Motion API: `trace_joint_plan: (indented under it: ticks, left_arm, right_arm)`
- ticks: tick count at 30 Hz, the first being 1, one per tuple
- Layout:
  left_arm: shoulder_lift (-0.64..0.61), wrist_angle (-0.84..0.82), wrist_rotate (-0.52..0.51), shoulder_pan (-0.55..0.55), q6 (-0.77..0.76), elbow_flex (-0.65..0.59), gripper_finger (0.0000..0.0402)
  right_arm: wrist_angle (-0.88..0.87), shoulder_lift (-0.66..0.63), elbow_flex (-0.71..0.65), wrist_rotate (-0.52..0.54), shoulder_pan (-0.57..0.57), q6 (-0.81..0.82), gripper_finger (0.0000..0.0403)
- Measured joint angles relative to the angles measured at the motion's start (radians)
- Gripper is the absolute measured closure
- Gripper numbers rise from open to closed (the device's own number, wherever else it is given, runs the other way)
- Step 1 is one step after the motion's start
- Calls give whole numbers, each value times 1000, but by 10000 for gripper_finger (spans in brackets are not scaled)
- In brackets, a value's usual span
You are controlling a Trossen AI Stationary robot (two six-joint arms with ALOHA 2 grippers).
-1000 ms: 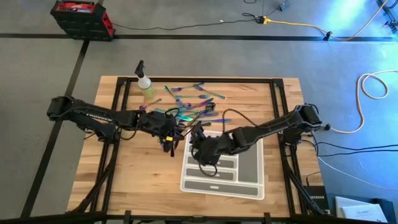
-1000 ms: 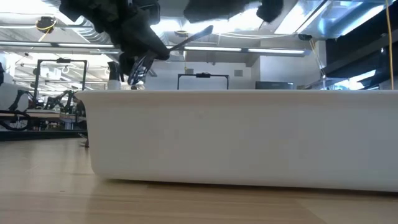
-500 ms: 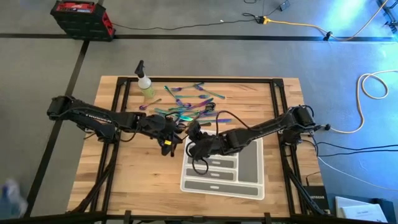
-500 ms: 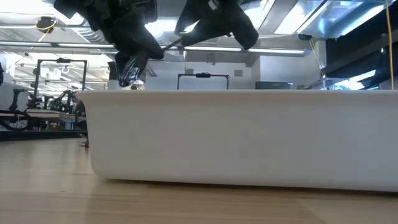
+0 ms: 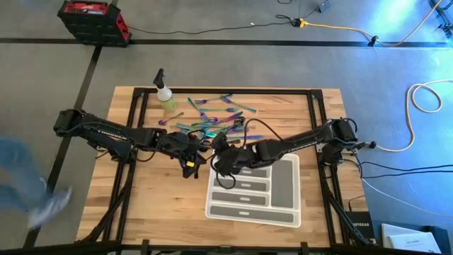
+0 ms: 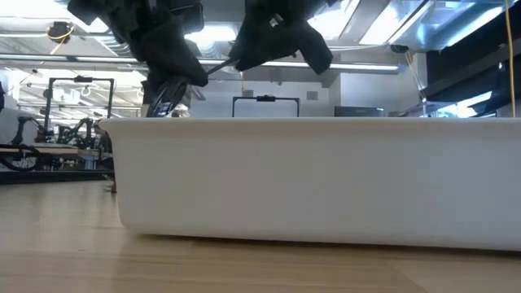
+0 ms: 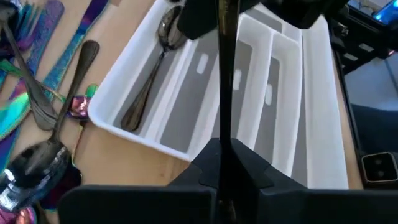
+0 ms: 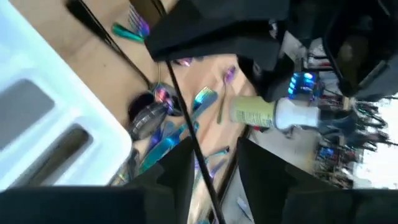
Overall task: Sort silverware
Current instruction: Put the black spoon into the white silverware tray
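A slim dark utensil (image 7: 222, 93) spans the gap between my two grippers, above the table near the tray's far left corner. My left gripper (image 7: 221, 155) (image 5: 197, 154) is shut on one end of it. My right gripper (image 8: 214, 165) (image 5: 218, 154) is open, a finger on either side of the utensil's (image 8: 183, 118) other end. In the low view the utensil (image 6: 218, 65) slants between both dark grippers. Iridescent silverware (image 5: 212, 124) lies in a loose pile on the wood beyond them. One spoon (image 7: 152, 68) lies in a compartment of the tray. My left gripper pinches the dark utensil between its two fingers at the end nearest the wrist (image 7: 221, 146). The fingers lie along the utensil, which sticks straight out ahead of them toward my right gripper. It is lifted clear of the table and the tray.
The white-grey compartment tray (image 5: 283, 205) sits on the table's near middle, right below my right gripper. A yellow-green spray bottle (image 5: 166, 97) stands at the far left of the table. Bare wood lies left of the tray. A blurred person (image 5: 28, 191) passes on the floor to the left.
My right gripper has moved from over the tray toward the far left, up to the utensil's free end. My left gripper has kept its hold and shifted slightly left; the utensil now slants less steeply.
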Motion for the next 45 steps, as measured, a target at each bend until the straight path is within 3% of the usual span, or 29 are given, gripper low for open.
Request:
trace_joint_plan:
  ticks: [2, 10, 14, 21, 27, 45]
  left_arm:
    - [3, 0, 1, 1, 10, -1, 401]
    - [27, -19, -12, 1, 24, -1, 401]
    - [40, -27, -11, 19, 28, -1, 401]
    - [41, -43, 18, 64, 52, -2, 401]
    - [40, -58, 29, 89, 69, -2, 401]
    - [39, -52, 68, 78, 62, -2, 401]
  right_arm:
    - [-6, 4, 0, -63, -21, 34, 314]
    - [-26, 14, -1, -65, -38, 54, 365]
    - [-67, 14, -1, -116, -27, 64, 378]
    - [-74, 25, 0, -124, -21, 73, 351]
    - [13, 39, 0, -192, -17, 38, 324]
    - [30, 52, -1, -254, -39, 5, 338]
